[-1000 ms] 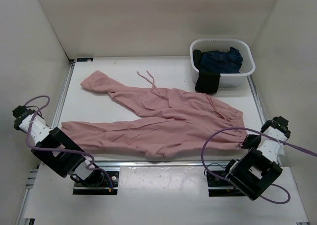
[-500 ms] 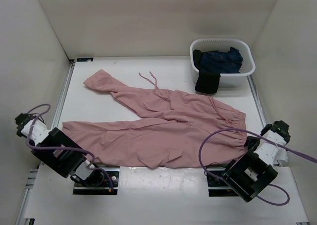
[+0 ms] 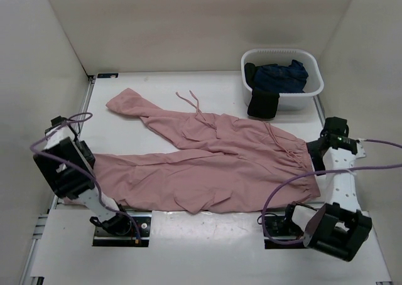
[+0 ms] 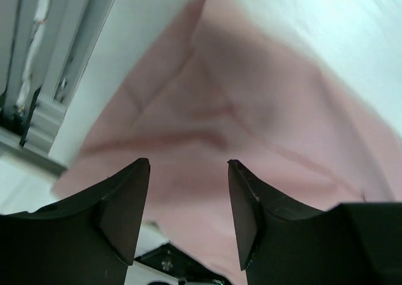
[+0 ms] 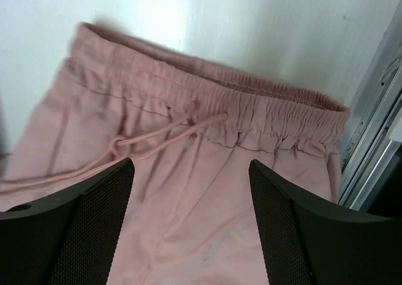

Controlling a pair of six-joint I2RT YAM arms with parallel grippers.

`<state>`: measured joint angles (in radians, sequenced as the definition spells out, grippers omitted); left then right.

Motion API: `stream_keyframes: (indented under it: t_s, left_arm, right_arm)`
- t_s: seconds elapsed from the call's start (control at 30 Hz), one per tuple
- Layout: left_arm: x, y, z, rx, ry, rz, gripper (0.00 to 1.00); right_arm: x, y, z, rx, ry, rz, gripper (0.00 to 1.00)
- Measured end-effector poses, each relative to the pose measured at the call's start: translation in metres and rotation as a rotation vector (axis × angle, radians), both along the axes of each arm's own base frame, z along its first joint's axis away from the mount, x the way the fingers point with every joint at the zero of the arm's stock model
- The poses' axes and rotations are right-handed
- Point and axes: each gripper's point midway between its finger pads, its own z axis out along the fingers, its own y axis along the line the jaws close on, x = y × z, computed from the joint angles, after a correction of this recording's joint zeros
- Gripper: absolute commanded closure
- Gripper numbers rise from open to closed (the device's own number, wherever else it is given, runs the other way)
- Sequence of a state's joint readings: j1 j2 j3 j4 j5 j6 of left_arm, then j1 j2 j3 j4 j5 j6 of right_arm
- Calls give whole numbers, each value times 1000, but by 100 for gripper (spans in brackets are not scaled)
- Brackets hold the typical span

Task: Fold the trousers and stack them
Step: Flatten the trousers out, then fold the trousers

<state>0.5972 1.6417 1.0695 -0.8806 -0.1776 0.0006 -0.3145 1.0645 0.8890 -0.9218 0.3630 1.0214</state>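
One garment: dusty-pink soft cloth trousers [image 3: 213,166], spread flat on the white table [image 3: 157,90], waist at 3 o'clock, legs running out to 9 o'clock
Leg layout: legs splayed apart, far one angling up to 10 o'clock, near one along the 6 o'clock edge
Folds done: none that I can see (a few wrinkles and a small tuck at the near hem, nothing deliberate)
Stack: not started, no folded pile anywhere in view
Left: legs brought together, lengthwise fold, then crosswise folds, then placing; my read is we're at the very start
Left gripper [image 4: 188,166]: fingers spread, nothing between them, over the near leg's cloth at 9 o'clock
Right gripper [image 5: 191,166]: fingers spread, empty, over the elastic waistband [image 5: 264,118] at 3 o'clock, drawstring [image 5: 157,140] lying loose just below it
Other stuff: white plastic tub [image 3: 317,84] at 1 o'clock holding a dark navy garment [image 3: 279,76], black cloth [image 3: 262,103] draped over its near wall; not part of this job
Hidden: near leg's cuff sits under the left arm in the top view
Blur: left wrist view is soft, cuff edge hard to place
Contact: can't tell whether the left fingertips touch the cloth; the right ones are clear of it
Unclear: where the stack should go; tub contents only partly visible
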Motion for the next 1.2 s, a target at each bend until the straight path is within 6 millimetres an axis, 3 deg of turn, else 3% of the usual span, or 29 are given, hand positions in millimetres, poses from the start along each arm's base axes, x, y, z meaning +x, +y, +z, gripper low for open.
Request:
stream_keyframes:
  t_s: [0.13,0.23,0.3,0.37,0.47,0.57,0.63,0.7,0.8,0.87,1.0,1.1,1.17,1.2]
  left_arm:
    - [13,2,-23,-39,61,-18,36]
    - [37,-2,-5,-31,25,-68,27]
    - [72,-1,20,5,-63,-118,15]
    - [112,-3,53,47,-163,-170,15]
    - [181,-17,99,48,-305,-260,15]
    - [255,-32,115,-22,-423,-343,15]
    - [286,-37,99,-69,-447,-371,15]
    - [299,-42,69,-117,-414,-383,14]
    - [294,-52,9,-184,-297,-379,11]
    - [291,-59,-20,-215,-241,-384,6]
    - [305,-70,-13,-208,-289,-413,0]
    - [310,-74,-13,-204,-303,-427,0]
    - [312,-74,-13,-198,-310,-429,0]
    - [313,-73,-13,-193,-312,-428,2]
  right_arm:
    - [-4,12,-44,69,109,12,22]
    - [-11,22,-69,136,204,25,24]
    - [-2,24,-72,148,207,50,24]
    - [19,23,-62,139,187,88,24]
    - [71,16,-33,112,105,135,22]
    - [120,7,-13,88,17,158,22]
    - [140,4,-14,95,6,164,22]
    - [152,5,-23,117,24,171,22]
    - [173,9,-45,163,67,179,22]
    - [182,13,-61,199,92,177,22]
    - [179,31,-87,284,147,158,22]
    - [172,40,-93,317,165,142,26]
    - [170,42,-97,329,174,134,35]
    - [170,42,-99,334,179,127,46]
